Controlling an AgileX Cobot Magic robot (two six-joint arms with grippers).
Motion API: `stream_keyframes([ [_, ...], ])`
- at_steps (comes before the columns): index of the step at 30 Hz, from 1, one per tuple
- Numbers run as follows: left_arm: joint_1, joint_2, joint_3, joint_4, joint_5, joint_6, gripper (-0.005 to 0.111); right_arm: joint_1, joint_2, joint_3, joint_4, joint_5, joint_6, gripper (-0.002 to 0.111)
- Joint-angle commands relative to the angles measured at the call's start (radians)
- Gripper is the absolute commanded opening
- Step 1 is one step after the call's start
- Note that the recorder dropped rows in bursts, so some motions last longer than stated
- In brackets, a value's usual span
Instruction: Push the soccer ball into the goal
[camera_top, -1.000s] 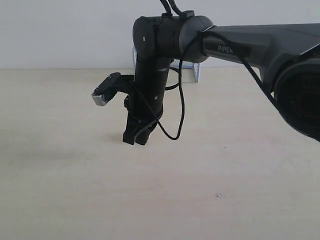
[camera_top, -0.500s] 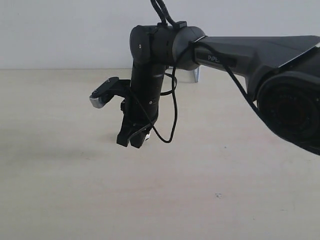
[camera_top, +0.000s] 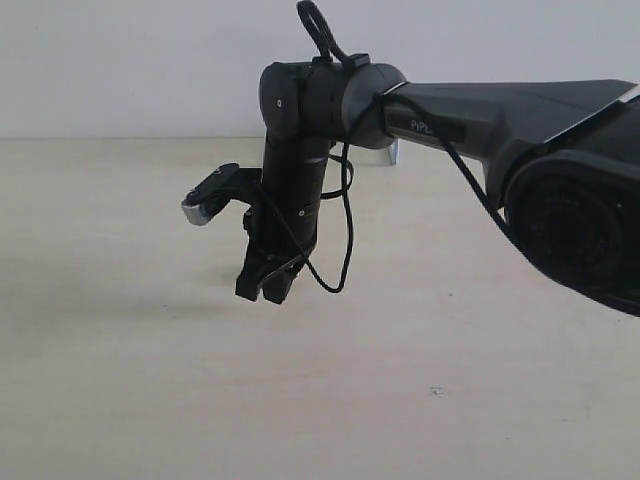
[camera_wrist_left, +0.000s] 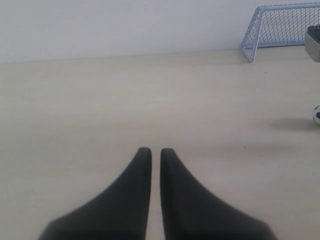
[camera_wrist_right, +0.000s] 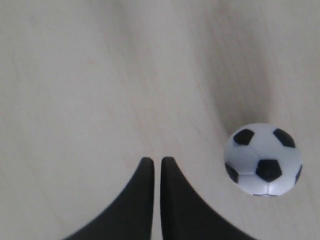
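The soccer ball (camera_wrist_right: 262, 159), white with black patches, lies on the pale table just beside my right gripper (camera_wrist_right: 154, 160), not between its fingers. That gripper is shut and points straight down over the table (camera_top: 263, 295); in the exterior view the ball does not show. The goal (camera_wrist_left: 280, 27), pale blue frame with mesh, stands by the back wall; from outside only a corner of it (camera_top: 393, 150) peeks out behind the right arm. My left gripper (camera_wrist_left: 155, 150) is shut and empty, far from the ball (camera_wrist_left: 317, 114), which shows at the frame's edge.
The right arm's long grey link (camera_top: 500, 105) stretches across from the right side. Its wrist camera (camera_top: 205, 200) sticks out beside the gripper. A white wall (camera_top: 120, 60) closes the table's far edge.
The right arm has shifted a little to the left, and its gripper sits slightly lower in the picture, covering more of the goal. It stays shut.
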Motion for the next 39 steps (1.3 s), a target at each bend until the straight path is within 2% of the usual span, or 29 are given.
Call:
stream_keyframes([
  [1,-0.008,-0.002,-0.004,-0.007,-0.012,-0.011,0.006,0.001,-0.001,-0.006,-0.001,-0.011,0.0,0.0],
  [18,-0.008,-0.002,-0.004,-0.007,-0.012,-0.011,0.006,-0.001,-0.001,-0.006,-0.039,-0.043,0.005,0.0],
  [28,-0.008,-0.002,-0.004,-0.007,-0.012,-0.011,0.006,-0.001,-0.001,-0.006,0.055,0.004,-0.047,0.0],
  [39,-0.008,-0.002,-0.004,-0.007,-0.012,-0.011,0.006,-0.001,-0.001,-0.006,0.059,0.005,-0.053,0.0],
])
